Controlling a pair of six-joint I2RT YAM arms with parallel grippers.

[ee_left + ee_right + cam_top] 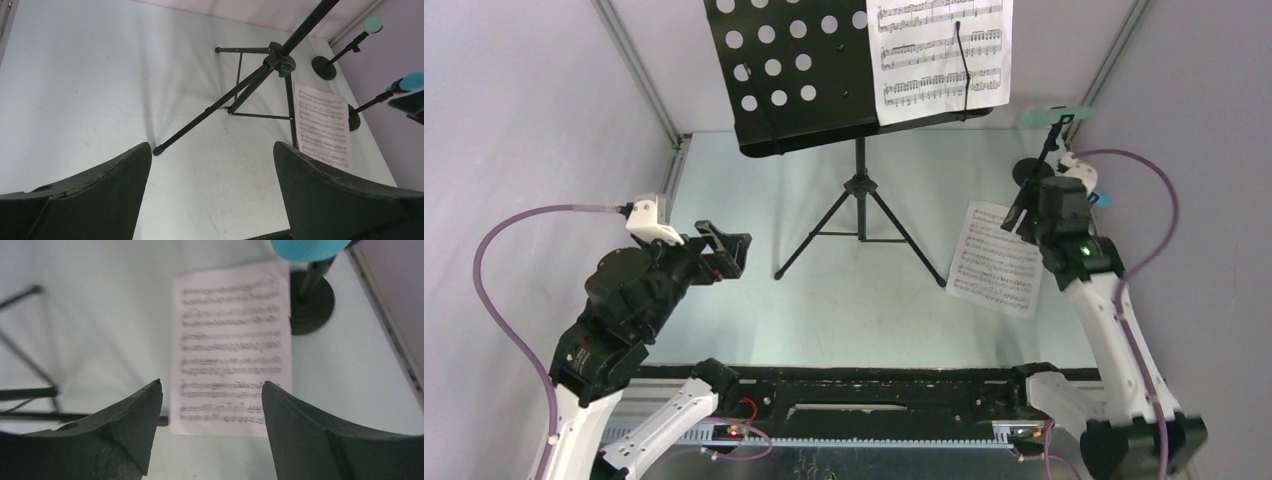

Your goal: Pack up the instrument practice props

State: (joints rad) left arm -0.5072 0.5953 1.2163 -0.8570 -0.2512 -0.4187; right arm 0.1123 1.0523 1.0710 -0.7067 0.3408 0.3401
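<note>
1. Grey walls [544,120] close in a pale green desk [824,320], with both arms based at its near edge.
2. The black music rack [861,215] stands at the back middle, its three legs spread on the desk and its perforated panel [794,80] tilted at the top.
3. One white sheet-music page [939,55] rests on the right half of that panel, with a thin black wire across it.
4. A second, loose page [996,258] lies flat on the desk to the right of the tripod, just beside the rack's front right foot.
5. The mint-green microphone [1054,115] sits atop the far holder [324,67] in the back right corner.
6. The blue microphone [412,80] sits on the near holder [310,302], whose round base stands just beside the loose page's far right edge; the right arm hides much of it from above.
7. The left claw [212,185] hangs over bare desk on the left, well apart from the rack's legs, its fingers spread wide with nothing between them.
8. The right claw [211,425] hovers above the near end of the loose page, fingers parted and gripping nothing; the page lies below the gap, apart from both fingers.
</note>
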